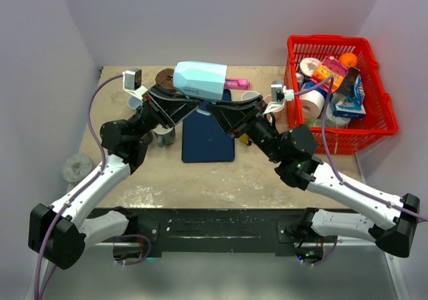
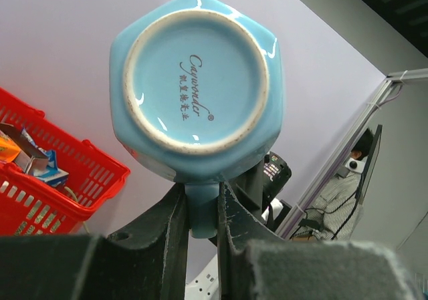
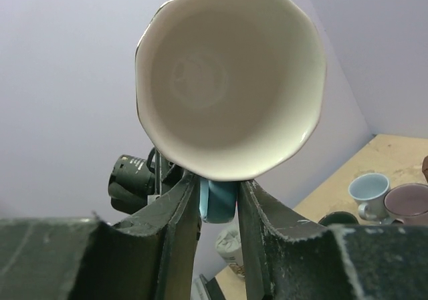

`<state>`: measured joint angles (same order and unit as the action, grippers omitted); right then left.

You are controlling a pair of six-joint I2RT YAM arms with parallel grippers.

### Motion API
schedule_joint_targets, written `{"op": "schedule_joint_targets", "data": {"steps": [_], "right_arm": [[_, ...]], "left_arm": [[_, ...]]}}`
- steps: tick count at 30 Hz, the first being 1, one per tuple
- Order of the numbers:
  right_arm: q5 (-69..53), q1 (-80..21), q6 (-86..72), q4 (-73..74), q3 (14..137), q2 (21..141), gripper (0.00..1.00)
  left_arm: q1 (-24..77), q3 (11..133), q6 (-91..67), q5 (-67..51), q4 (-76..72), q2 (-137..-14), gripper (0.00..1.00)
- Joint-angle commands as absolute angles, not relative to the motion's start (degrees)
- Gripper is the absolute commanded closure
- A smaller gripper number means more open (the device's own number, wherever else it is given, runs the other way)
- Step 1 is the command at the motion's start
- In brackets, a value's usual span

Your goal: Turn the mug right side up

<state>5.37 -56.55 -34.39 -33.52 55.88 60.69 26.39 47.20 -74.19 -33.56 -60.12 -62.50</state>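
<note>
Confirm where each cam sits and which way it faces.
Top external: above and behind the bases, looking down at table, both arms, mug.
Left wrist: on left arm, facing mug's base; left gripper shows.
Right wrist: facing mug's mouth; right gripper shows.
Shared: both wrist views see the same mug from opposite ends.

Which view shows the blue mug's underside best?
The left wrist view: the blue mug faces the camera base-on, so its unglazed ring and printed maker's mark are plain. The right wrist view looks into its mouth, showing only the cream inside. The top external view shows only its side, held horizontal.
</note>
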Motion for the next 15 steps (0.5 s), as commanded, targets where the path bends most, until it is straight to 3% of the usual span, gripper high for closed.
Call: {"op": "schedule_joint_targets", "data": {"steps": [1, 4, 7, 9, 14, 15], "right_arm": [[3.87, -56.78, -33.66, -36.22, 57.57, 60.73, 0.68], [3.60, -56.78, -33.49, -35.95, 58.01, 61.17, 0.70], [4.30, -56.69, -33.66, -35.42, 58.27, 61.17, 0.94], [5.18, -56.78, -33.75, -34.02, 58.36, 60.73, 1.00], [9.83, -56.78, -33.66, -30.42, 58.27, 58.89, 1.00], [10.45, -56.78, -33.49, -29.11, 58.18, 58.02, 1.00]], "left_arm": [[26.81, 47.90, -74.27, -32.25, -66.18, -62.67, 1.00], [26.98, 47.90, -74.62, -32.69, -66.53, -63.10, 1.00], [27.16, 47.73, -74.71, -32.78, -66.53, -63.54, 1.00], [27.16, 47.73, -74.62, -33.13, -66.53, -63.72, 0.99], [27.16, 47.29, -73.57, -34.19, -66.01, -63.98, 0.68], [27.16, 47.20, -73.13, -34.45, -65.66, -63.98, 0.50]]}}
